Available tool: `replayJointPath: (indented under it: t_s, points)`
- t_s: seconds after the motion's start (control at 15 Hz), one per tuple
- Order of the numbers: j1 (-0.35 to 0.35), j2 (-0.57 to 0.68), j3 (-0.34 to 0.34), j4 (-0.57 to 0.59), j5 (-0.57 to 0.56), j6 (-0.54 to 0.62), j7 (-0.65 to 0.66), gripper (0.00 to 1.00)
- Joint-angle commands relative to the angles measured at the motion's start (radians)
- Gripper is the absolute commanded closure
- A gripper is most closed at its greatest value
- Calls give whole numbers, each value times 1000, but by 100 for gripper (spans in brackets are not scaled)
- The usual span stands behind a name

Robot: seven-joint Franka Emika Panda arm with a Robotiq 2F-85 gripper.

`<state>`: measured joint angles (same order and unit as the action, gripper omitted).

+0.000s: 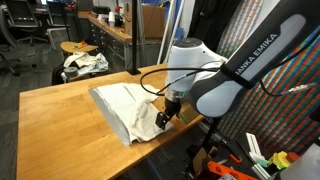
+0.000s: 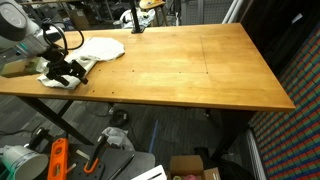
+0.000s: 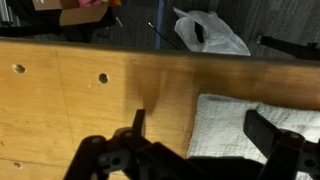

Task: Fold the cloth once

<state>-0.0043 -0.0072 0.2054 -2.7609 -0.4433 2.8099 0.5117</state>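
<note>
**Open fingers poised over the cloth's end**

The cloth (image 1: 120, 105) lies flat on the bench (image 1: 45, 125). Its long axis runs slantwise from the far side toward the edge by the arm (image 1: 240, 75). The fingers (image 3: 137, 125) are spread wide and grasp nothing. In the wrist view they straddle the cloth's border, one over bare wood and the other over fabric, so the cloth fills only one side of the gap. Whether the tips touch it, I cannot tell. The fold likely calls for pinching this end and carrying it along the long axis.
</note>
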Motion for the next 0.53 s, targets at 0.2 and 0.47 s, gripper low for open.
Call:
replayJointPath:
  t_s: [0.2, 0.47]
  points:
    - [-30, 26, -38, 2, -156, 37, 108, 0]
    - [-40, 24, -60, 2, -203, 38, 140, 0]
